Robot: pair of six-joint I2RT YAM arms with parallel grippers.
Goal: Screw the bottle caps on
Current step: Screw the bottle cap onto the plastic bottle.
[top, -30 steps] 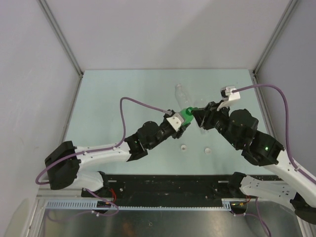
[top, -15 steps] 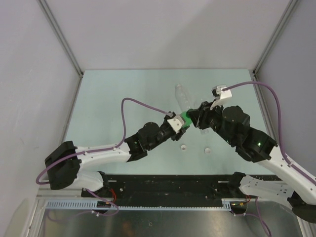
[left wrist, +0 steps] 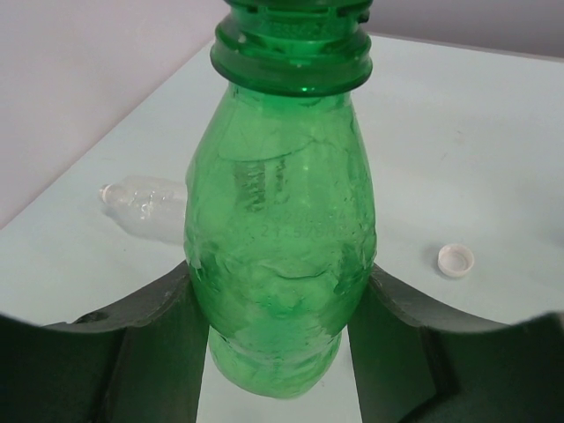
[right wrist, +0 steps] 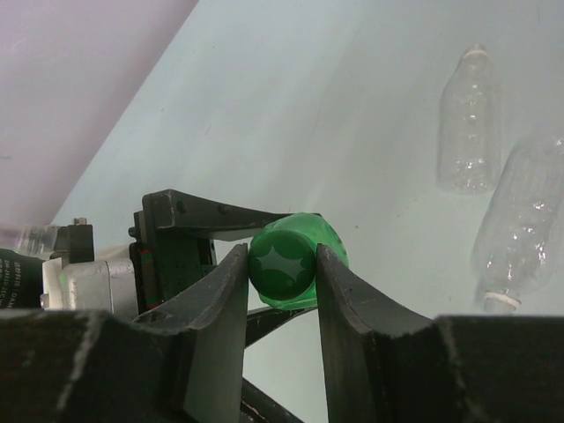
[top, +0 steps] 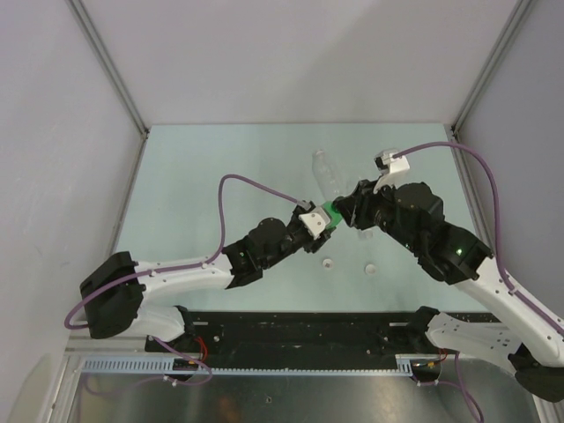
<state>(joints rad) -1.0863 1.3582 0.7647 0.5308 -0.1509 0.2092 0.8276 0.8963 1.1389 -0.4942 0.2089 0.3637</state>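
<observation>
While the left gripper (top: 319, 220) grasps the green bottle (left wrist: 282, 238) around its belly, holding it above the desk (top: 203, 159) at the centre of the overhead view, the right gripper (right wrist: 280, 264) is clenched on the dark green cap (right wrist: 282, 263) at the bottle's mouth. Cap and bottle meet end to end, but how far the thread has caught cannot be told.

The task appears to be in its first third: this cap is being fitted and none is plainly finished. One clear bottle (right wrist: 471, 119) lies on the desk at the upper right of the right wrist view, and a second clear bottle (right wrist: 520, 225) lies just below it; both seem uncapped. One white cap (top: 327, 262) and a second white cap (top: 370, 269) lie loose at lower centre of the overhead view, apart from both bottles.
</observation>
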